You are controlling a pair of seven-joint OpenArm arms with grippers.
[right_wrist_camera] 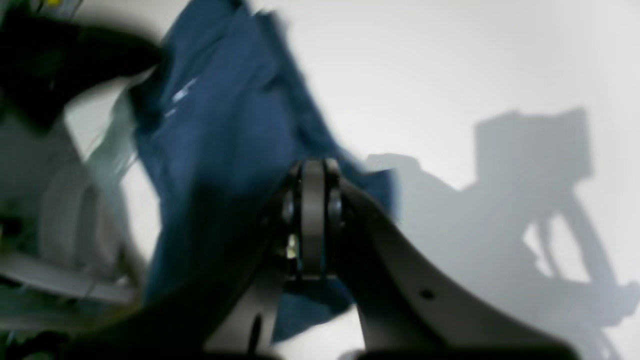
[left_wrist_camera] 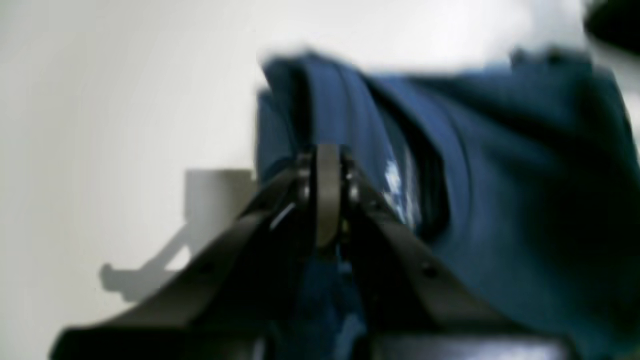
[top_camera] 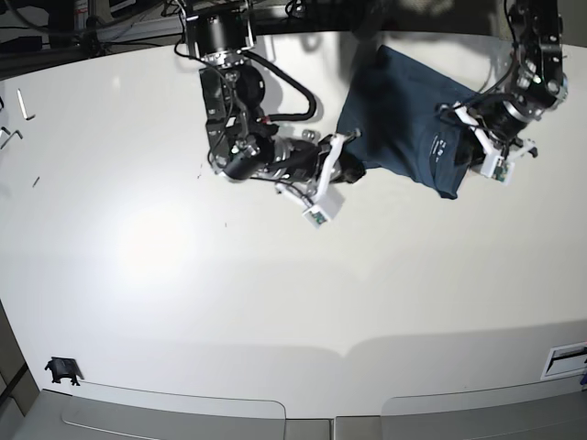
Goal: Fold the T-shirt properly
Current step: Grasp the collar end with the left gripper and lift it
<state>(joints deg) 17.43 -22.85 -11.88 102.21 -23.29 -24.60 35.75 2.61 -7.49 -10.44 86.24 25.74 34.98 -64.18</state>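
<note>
The left gripper (left_wrist_camera: 327, 195) is clamped on an edge of the dark navy-blue short-sleeved cotton T-shirt (top_camera: 404, 110), and the right gripper (right_wrist_camera: 312, 220) is pinched shut on another edge. The garment hangs bunched between them at the far side of the white table (top_camera: 183, 275). Judging by that, folding is barely begun: it has yet to be laid flat, with every fold left.

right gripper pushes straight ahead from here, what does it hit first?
The right gripper is shut on the T-shirt edge and points into it, so it meets more shirt cloth first, likely bunching it. Depth is unclear.
</note>
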